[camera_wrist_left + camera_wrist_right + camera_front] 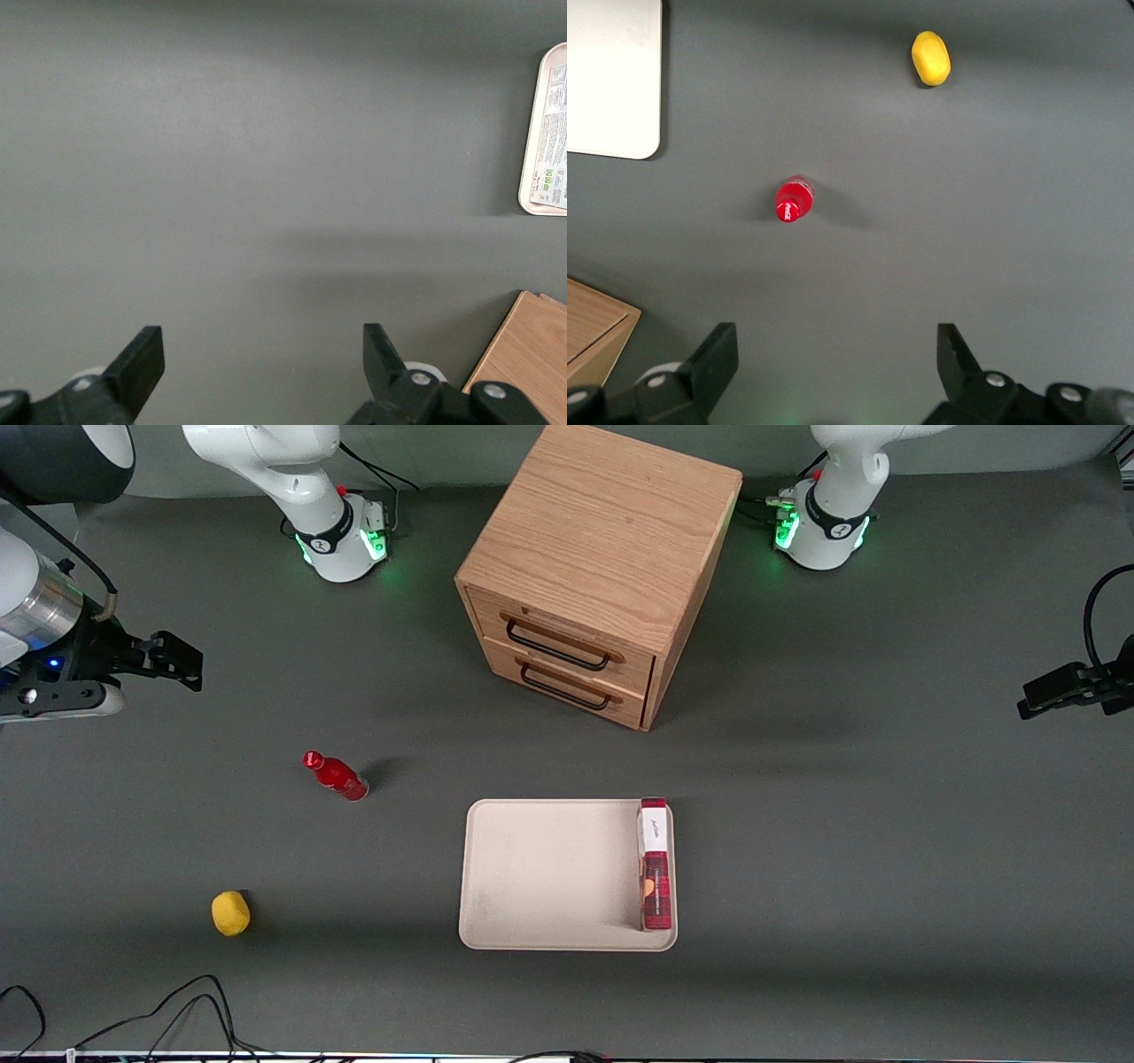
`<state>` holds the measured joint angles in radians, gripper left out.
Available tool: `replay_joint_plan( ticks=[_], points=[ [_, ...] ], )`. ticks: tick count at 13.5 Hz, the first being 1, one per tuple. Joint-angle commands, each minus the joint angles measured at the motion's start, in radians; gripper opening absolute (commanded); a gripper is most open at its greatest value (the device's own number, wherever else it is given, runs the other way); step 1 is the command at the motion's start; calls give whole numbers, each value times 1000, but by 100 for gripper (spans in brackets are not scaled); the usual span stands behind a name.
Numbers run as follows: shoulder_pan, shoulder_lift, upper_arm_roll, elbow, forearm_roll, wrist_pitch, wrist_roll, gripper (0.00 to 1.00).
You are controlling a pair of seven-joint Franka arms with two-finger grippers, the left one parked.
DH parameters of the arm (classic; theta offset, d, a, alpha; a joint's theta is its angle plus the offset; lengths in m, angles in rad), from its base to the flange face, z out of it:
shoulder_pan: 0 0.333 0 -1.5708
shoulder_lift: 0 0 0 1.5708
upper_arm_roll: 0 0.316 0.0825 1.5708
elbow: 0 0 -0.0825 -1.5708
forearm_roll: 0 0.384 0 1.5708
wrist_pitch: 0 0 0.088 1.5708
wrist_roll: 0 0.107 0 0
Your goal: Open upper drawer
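The upper drawer is the top one of a light oak cabinet near the middle of the table. It is closed, with a wide black wire handle. The matching lower drawer is closed too. My gripper hangs at the working arm's end of the table, well away from the cabinet. Its fingers are wide open and hold nothing in the wrist view. A corner of the cabinet shows in that view.
A red bottle stands on the table between my gripper and the cabinet, nearer the front camera. A yellow lemon lies nearer still. A beige tray holds a red-and-white box in front of the cabinet.
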<state>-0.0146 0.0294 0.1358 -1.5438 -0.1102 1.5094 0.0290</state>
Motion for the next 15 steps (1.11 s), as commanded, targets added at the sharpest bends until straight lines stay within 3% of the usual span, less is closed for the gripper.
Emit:
replay_joint_plan(
  ticks=[1,6,8,12,14,15],
  points=[
    [1,6,5,14,-22,-12,28,100],
    [12,4,7,17,7,-14,86,100],
    [2,4,8,25,64,-12,91,100],
    [-5,7,2,37,98,-5,65,100],
    [-7,4,-4,44,164,-8,65,100],
    [-4,4,-2,44,165,-14,63,100]
  ],
)
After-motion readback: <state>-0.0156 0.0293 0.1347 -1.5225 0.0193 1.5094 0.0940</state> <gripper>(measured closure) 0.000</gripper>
